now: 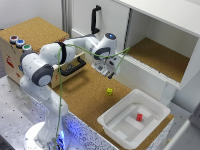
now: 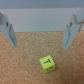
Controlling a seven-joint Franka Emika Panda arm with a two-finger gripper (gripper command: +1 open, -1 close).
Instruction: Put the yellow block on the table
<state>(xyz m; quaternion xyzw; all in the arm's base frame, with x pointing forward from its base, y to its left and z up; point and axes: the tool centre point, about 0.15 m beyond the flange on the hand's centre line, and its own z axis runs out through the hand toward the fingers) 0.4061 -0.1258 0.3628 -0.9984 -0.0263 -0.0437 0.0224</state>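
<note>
The yellow block (image 1: 109, 91) is a tiny yellow cube with dark marks. It rests on the brown cork table (image 1: 85, 97), near the white bin. In the wrist view the block (image 2: 47, 63) lies on the cork, below and between the two fingers (image 2: 9, 31), apart from both. My gripper (image 1: 110, 73) hangs above the block in the exterior view. Its jaws stand wide apart and hold nothing.
A white plastic bin (image 1: 112, 124) at the exterior view's right holds a small red block (image 1: 139, 117). A cork-topped wooden box (image 1: 35, 31) with coloured buttons (image 1: 20, 43) and an open drawer (image 1: 74, 65) stands at the left. A white cabinet (image 1: 160, 45) with an open compartment stands behind.
</note>
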